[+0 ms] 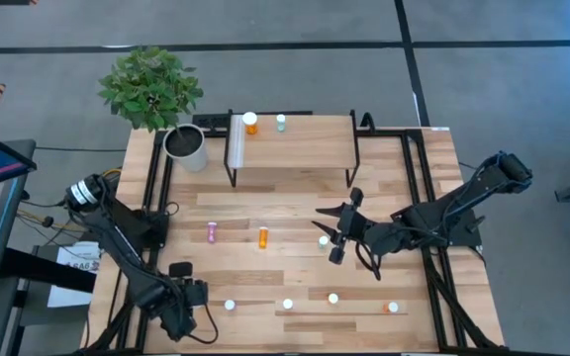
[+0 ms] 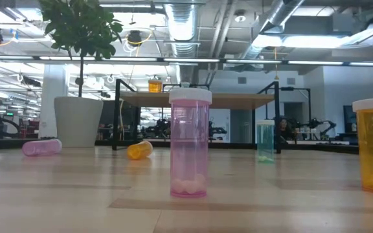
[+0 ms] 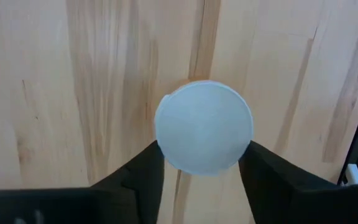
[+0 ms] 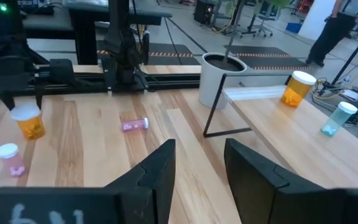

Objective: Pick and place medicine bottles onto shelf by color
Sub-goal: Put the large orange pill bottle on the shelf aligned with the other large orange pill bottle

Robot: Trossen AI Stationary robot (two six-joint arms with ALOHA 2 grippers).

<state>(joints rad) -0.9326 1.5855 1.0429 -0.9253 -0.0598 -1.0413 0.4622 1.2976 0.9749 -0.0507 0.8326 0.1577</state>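
Note:
My left gripper [image 1: 179,318] is at the table's near left, pointing down and shut on the white cap [image 3: 204,127] of an orange bottle [image 4: 28,121]. My right gripper [image 1: 327,235] hangs open and empty over the table's middle, with a teal bottle [image 1: 324,241] below it. The shelf [image 1: 295,148] stands at the far middle with an orange bottle [image 1: 251,123] and a teal bottle [image 1: 281,122] upright on top. A pink bottle [image 1: 212,232] and an orange bottle [image 1: 262,236] lie on their sides. Several more bottles stand along the near edge, among them a pink one [image 2: 190,142]. My left gripper pinches the rim of the bottle's white cap [image 3: 166,146] between its two fingers, one on each side. The fingers come from above, pointing down. In the right wrist view the bottle stands upright with its base on the table.
A white pot [image 1: 186,146] with a green plant stands at the far left, beside the shelf. Black frame rails [image 1: 416,198] run along the table's left and right sides. An orange bottle [image 1: 393,308] stands near the right rail.

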